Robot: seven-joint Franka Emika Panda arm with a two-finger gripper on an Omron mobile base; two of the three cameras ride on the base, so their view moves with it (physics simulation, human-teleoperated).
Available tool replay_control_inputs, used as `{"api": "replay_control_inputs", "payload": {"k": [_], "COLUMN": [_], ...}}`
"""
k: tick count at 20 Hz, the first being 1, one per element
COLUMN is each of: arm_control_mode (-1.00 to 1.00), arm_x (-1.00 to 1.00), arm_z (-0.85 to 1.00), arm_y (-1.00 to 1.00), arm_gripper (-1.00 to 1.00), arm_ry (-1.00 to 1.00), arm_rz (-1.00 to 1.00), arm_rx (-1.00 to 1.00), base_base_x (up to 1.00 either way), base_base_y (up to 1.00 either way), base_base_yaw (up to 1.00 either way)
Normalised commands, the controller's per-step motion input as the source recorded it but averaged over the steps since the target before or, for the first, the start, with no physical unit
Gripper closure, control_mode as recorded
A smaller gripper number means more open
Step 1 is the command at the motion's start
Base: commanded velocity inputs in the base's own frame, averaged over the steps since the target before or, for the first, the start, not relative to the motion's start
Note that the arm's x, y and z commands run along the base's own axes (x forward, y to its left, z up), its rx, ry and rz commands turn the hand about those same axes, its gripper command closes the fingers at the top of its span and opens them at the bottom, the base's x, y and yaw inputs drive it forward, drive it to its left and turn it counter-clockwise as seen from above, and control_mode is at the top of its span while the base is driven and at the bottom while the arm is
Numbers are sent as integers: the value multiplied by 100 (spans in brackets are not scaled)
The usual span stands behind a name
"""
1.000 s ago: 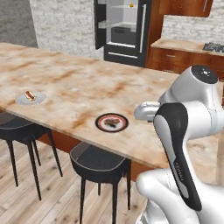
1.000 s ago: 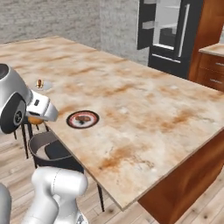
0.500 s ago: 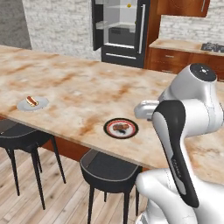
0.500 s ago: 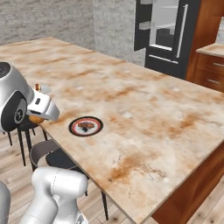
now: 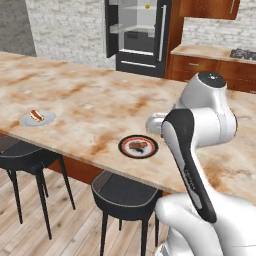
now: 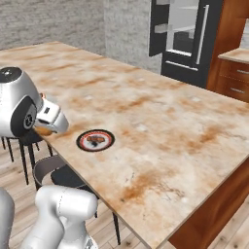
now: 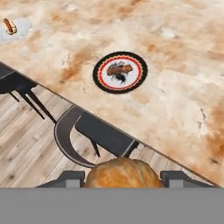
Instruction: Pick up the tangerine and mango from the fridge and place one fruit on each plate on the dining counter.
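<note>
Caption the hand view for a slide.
Gripper holding an orange-yellow fruit above the counter edge, near a black-rimmed plate.

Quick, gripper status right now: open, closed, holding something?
Gripper: closed on a golden-orange fruit, apparently the mango, held between the fingers.

Fruit and plates at the dining surface

An orange-gold fruit [image 7: 121, 173], tangerine or mango I cannot tell, sits between the fingers [image 7: 70, 178] over the stools. On the mottled beige surface [image 5: 95, 107] near its edge lie a black-rimmed plate [image 5: 138, 146] and, well apart, a pale plate [image 5: 37, 118]. The black fridge [image 5: 137, 35] stands open behind.
</note>
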Motion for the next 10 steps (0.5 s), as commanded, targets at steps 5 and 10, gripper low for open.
{"api": "replay_control_inputs", "payload": {"k": [5, 10], "arm_control_mode": [-100, -100], "arm_x": [88, 87], "arm_z": [-100, -100], "arm_y": [11, 0], "arm_gripper": [100, 100], "arm_ry": [28, 9], "arm_rz": [-2, 0], "arm_rx": [-10, -3], "base_base_x": [0, 0], "base_base_y": [0, 0], "base_base_yaw": [0, 0]}}
